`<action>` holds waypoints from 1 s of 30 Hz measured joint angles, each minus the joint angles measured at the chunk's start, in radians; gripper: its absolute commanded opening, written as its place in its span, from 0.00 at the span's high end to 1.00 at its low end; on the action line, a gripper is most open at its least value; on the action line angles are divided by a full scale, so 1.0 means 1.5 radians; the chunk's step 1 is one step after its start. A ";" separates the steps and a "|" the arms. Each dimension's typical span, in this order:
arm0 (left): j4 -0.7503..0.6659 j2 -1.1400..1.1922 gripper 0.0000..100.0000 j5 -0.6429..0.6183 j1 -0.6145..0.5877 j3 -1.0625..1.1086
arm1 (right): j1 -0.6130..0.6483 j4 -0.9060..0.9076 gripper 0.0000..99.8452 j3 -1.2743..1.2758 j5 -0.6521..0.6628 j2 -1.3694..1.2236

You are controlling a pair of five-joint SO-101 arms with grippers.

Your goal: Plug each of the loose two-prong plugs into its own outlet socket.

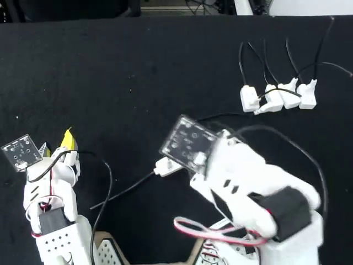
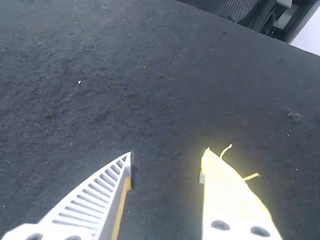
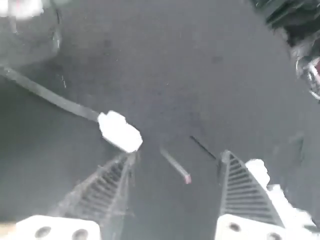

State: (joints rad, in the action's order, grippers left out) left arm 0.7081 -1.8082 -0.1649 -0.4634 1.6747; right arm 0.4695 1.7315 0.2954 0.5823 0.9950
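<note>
A loose white plug (image 1: pixel 165 166) lies mid-table on a thin cable that runs toward the front left. In the right wrist view this plug (image 3: pixel 119 131) sits just beyond one fingertip of my right gripper (image 3: pixel 176 156), which is open and holds nothing. A short thin wire end (image 3: pixel 175 165) lies on the cloth between the fingers. My left gripper (image 2: pixel 166 159) hovers open over bare black cloth at the table's front left, its yellow finger (image 1: pixel 68 139) visible from above. Several white plug and socket pieces (image 1: pixel 278 97) on black cords lie at the back right.
The black cloth table (image 1: pixel 110 72) stretches wide at the back left. The right arm's white body (image 1: pixel 248 187) covers the front right. Black cords (image 1: pixel 265 58) run from the white pieces toward the back edge.
</note>
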 measured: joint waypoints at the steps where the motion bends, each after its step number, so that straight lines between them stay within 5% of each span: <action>1: 0.000 0.000 0.78 0.000 0.000 0.000 | -0.013 0.000 0.75 0.029 0.017 0.014; 9: -0.009 0.000 0.78 0.000 0.000 0.000 | -0.073 -0.003 0.75 0.263 0.173 0.071; 15: -0.017 0.000 0.78 0.000 0.000 0.000 | -0.072 -0.137 0.75 0.473 0.283 0.072; 22: -0.017 0.000 0.78 0.000 0.000 0.000 | -0.072 -0.303 0.75 0.609 0.301 0.072; 30: -0.017 0.000 0.78 0.000 0.000 0.000 | -0.071 -0.328 0.75 0.610 0.301 0.010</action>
State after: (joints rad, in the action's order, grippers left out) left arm 0.6820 -1.8082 -0.1649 -0.4634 1.6747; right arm 0.3636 1.2390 1.2098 1.0334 1.0104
